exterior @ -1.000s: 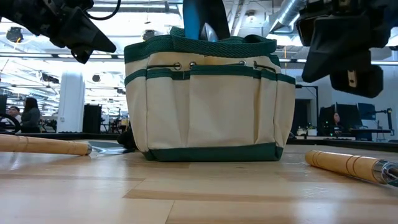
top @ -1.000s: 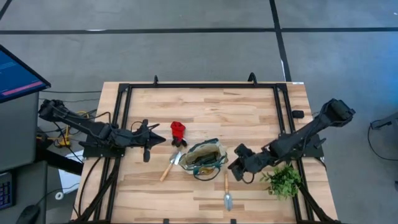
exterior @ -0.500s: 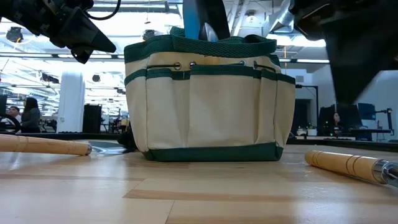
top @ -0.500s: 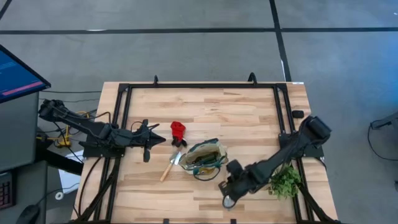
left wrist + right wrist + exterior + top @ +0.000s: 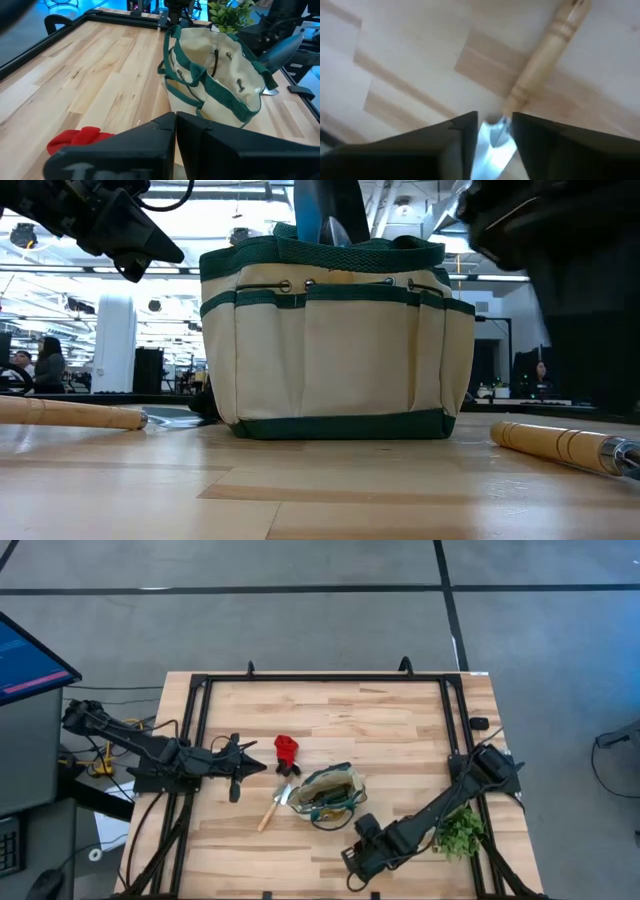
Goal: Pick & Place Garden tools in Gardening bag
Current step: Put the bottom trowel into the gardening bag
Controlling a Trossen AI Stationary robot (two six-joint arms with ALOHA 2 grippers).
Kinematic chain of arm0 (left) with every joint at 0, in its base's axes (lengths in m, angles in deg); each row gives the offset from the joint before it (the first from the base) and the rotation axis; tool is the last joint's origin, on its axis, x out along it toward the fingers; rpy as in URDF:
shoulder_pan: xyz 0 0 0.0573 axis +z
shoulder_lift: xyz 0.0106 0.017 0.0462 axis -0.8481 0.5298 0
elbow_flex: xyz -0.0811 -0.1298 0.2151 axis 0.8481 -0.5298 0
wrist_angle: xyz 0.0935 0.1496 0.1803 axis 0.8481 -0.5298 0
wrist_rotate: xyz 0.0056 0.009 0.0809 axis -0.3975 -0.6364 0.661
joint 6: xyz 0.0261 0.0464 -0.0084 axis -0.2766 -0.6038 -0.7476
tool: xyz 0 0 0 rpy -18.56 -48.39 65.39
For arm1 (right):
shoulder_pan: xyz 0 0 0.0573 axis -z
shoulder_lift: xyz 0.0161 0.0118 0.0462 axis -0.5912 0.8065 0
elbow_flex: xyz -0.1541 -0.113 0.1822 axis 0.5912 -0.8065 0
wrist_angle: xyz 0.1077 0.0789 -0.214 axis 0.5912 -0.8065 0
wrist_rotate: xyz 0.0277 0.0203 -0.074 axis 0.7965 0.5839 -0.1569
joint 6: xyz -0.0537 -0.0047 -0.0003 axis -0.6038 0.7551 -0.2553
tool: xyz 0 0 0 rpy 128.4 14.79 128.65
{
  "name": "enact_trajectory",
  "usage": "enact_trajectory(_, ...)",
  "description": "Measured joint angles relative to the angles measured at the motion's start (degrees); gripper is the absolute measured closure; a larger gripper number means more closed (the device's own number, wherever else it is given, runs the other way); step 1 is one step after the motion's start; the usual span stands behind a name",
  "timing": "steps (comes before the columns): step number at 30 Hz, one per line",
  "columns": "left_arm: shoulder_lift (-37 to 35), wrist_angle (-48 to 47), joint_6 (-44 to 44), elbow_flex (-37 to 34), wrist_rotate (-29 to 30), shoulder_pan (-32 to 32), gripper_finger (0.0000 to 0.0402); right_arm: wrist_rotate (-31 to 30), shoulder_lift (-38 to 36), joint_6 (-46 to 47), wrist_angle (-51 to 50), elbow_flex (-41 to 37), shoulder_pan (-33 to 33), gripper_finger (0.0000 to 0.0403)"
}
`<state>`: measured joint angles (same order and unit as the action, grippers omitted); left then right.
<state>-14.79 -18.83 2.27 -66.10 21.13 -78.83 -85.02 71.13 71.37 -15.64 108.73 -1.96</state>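
While the right arm covered the trowel from above, the right gripper (image 5: 352, 862) sat low beside the gardening bag (image 5: 327, 796); the left gripper (image 5: 236, 768) waited clenched near the red item (image 5: 286, 748). Low down, only the trowel's wooden handle (image 5: 560, 445) showed. At the right wrist, parted fingers (image 5: 461, 137) straddled its metal neck (image 5: 491, 139), not yet grasping.

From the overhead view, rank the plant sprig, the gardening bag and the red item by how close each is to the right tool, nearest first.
Measured from the right tool, low near the table's front edge:
1. Gardening bag, just behind it, mid-table.
2. Plant sprig, off to its right, by the table's edge.
3. Red item, farthest, beyond the bag toward the left arm.
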Motion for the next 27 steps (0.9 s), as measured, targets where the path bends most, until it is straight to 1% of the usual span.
enact_trajectory(6, 0.00, 0.00, 0.01, 0.00, 0.02, 0.00, 0.0400, -0.42, -0.07, -0.28, -1.03, -0.13, 1.19, 0.0231)
enact_trajectory(9, 0.00, -0.02, 0.01, 0.00, -0.01, 0.00, 0.0400, -0.41, -0.07, -0.15, -2.69, -0.13, 1.29, 0.0215)
enact_trajectory(11, 0.00, 0.00, 0.01, 0.02, 0.00, 0.00, 0.0400, -0.39, -0.07, 0.43, -4.27, -0.13, 1.50, 0.0212)
enact_trajectory(14, 0.00, -0.02, 0.01, 0.02, -0.01, 0.00, 0.0400, -0.41, -0.07, 0.60, -5.37, -0.15, 1.54, 0.0220)
enact_trajectory(23, 0.00, -0.01, 0.03, 0.02, -0.01, 0.00, 0.0400, -0.57, -0.07, -0.41, -2.62, -0.15, 1.09, 0.0274)
enact_trajectory(27, 0.00, -0.02, 0.03, 0.02, 0.02, 0.00, 0.0400, -1.89, -0.07, -0.94, -2.37, -0.15, -0.11, 0.0285)
